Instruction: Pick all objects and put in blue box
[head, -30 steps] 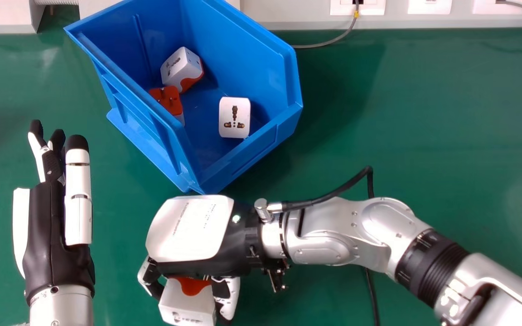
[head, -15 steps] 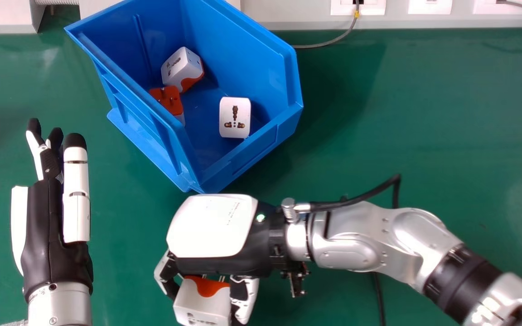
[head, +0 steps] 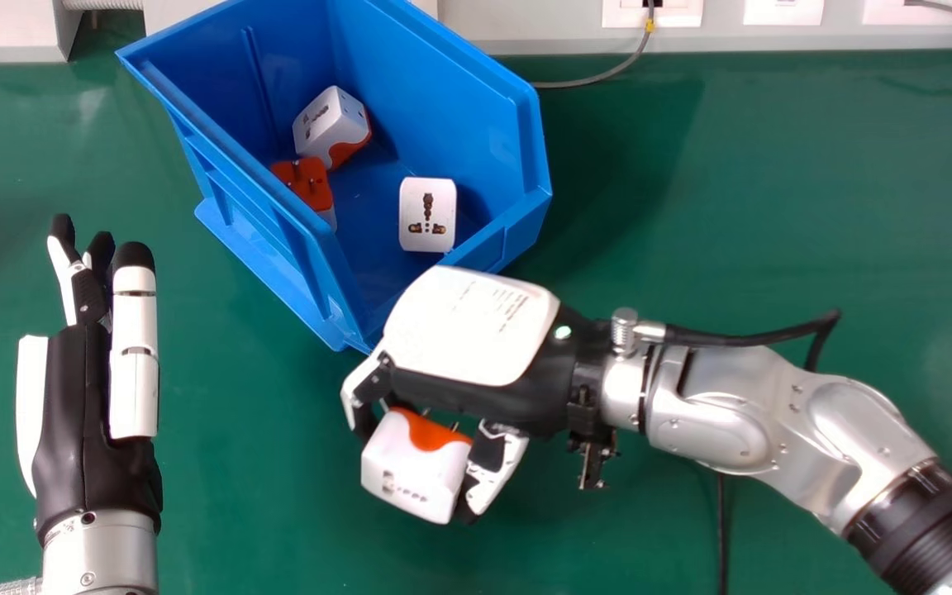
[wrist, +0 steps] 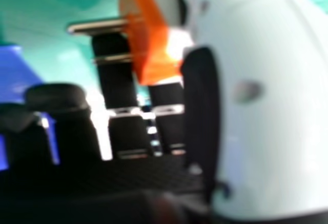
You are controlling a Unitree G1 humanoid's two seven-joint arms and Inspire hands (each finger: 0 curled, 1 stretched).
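In the head view my right hand [head: 468,330] is just in front of the blue box [head: 319,273], its fingers and thumb curled round a white and orange plug adapter [head: 414,467]. The right hand view shows the hand's thumb [wrist: 266,101] against the adapter's orange side [wrist: 148,39], with metal pins sticking out. Inside the box lie three more adapters: one white with orange [head: 331,124], one orange side up [head: 307,183] and one socket side up [head: 427,215]. My left hand [head: 92,413] is at the left with straight fingers, holding nothing.
Green table [head: 757,198] extends on both sides of the box. A pale wall panel with sockets [head: 654,12] and a grey cable [head: 587,81] lies behind. A black cable [head: 721,529] hangs by the right forearm.
My right hand has moved right and toward the box with the adapter held, and its back now overlaps the box's near corner. The left hand has shifted very slightly left.
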